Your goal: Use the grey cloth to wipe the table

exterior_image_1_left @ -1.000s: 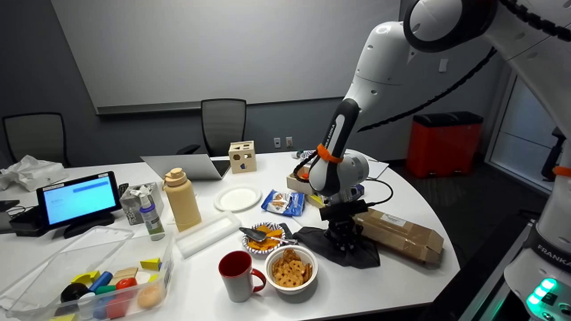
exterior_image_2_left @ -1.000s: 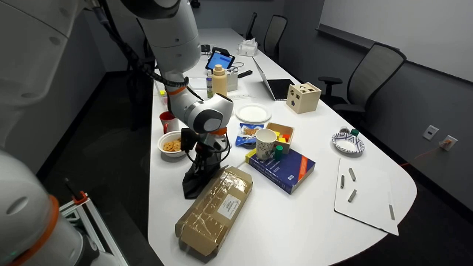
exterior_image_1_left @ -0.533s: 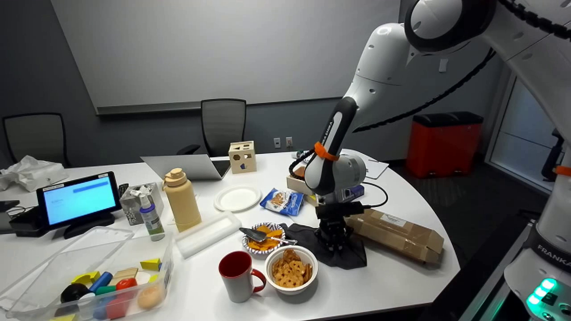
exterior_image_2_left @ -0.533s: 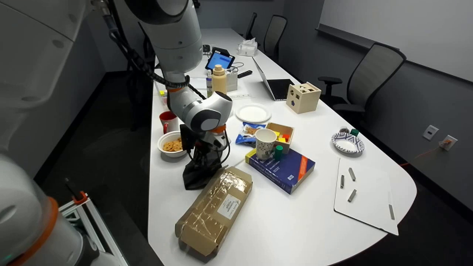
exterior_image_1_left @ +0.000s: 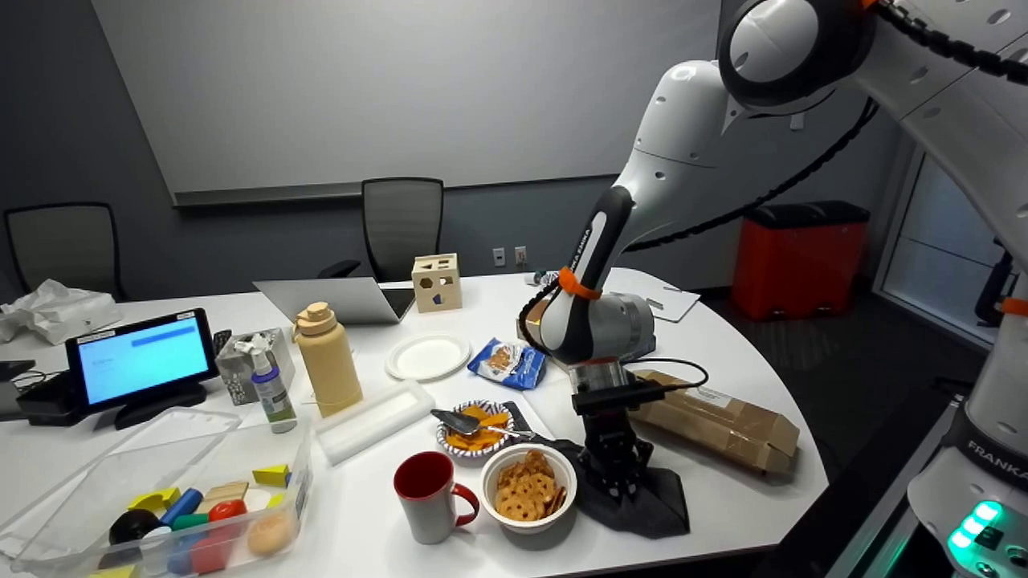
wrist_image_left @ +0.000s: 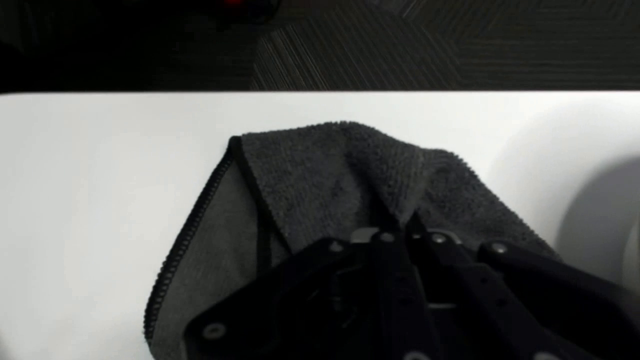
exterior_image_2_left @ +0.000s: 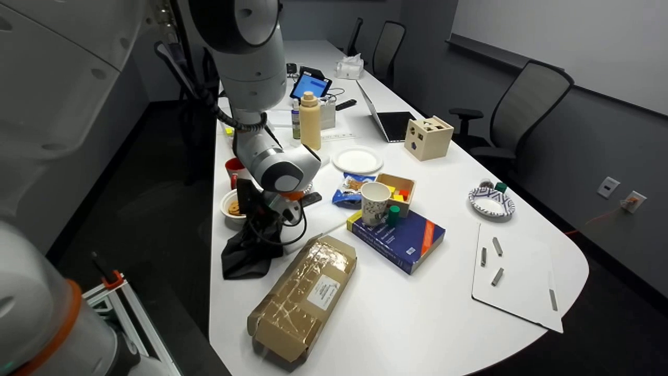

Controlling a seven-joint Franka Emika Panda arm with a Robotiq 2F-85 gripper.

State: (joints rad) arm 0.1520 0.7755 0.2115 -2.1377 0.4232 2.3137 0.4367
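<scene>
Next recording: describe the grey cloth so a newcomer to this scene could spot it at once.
On the white table, follow the robot arm down to its gripper. The grey cloth is the rumpled piece pinched there, nearly black in both exterior views. Unlike its neighbours, the white snack bowl and the brown cardboard box, it is limp, dark, creased fabric.

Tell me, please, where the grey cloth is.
In an exterior view, the grey cloth lies on the table right of the white bowl, pinched in the gripper.
</scene>
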